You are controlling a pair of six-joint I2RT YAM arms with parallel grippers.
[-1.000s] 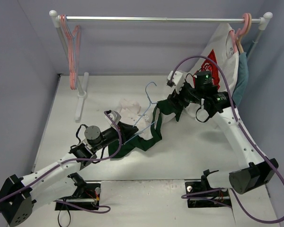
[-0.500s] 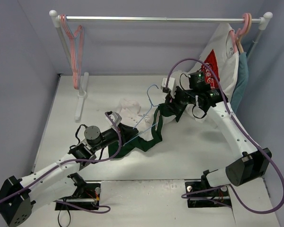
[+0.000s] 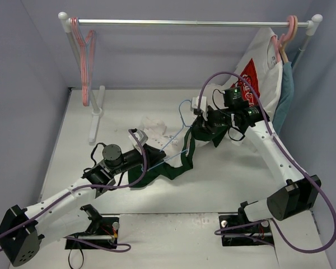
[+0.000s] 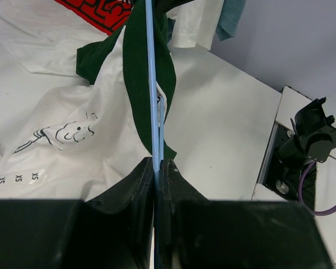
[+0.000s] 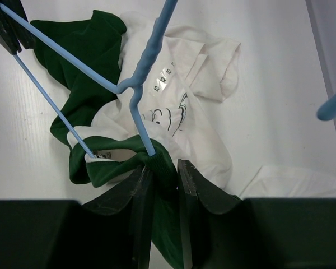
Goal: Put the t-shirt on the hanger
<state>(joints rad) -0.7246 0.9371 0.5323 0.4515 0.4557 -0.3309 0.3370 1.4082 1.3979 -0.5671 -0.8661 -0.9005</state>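
Over the middle of the white table (image 3: pixel 229 185), the thin light-blue wire hanger (image 5: pixel 147 53) hangs in the air between both arms. The left gripper (image 4: pixel 158 162) is clenched tight on the wire's far corner, the blue line running straight out of its pads. The right gripper (image 5: pixel 163 165) is pinched hard onto the dark green neckband of the printed white t-shirt (image 3: pixel 162 172). From the right wrist view, two runs of wire dip into that neck opening; how deep they go I can't tell. The rest of the shirt trails down in a wide bunch onto the table between the grippers.

Now the dangers. That left pinch is on bare round wire, so any sideways pull from the shirt could spin the hanger in the grip. The neckband looks taut over the wire. Tug further and it may pop out of the right fingers, or the thin wire may bend. The bunched body could drag and jam instead of sliding over the shoulder. Just beneath lies the shirt's crumpled white printed body (image 5: pixel 201 61), joined to the green cloth. It could get snagged. The hook sits close to the right arm's purple cable, too.
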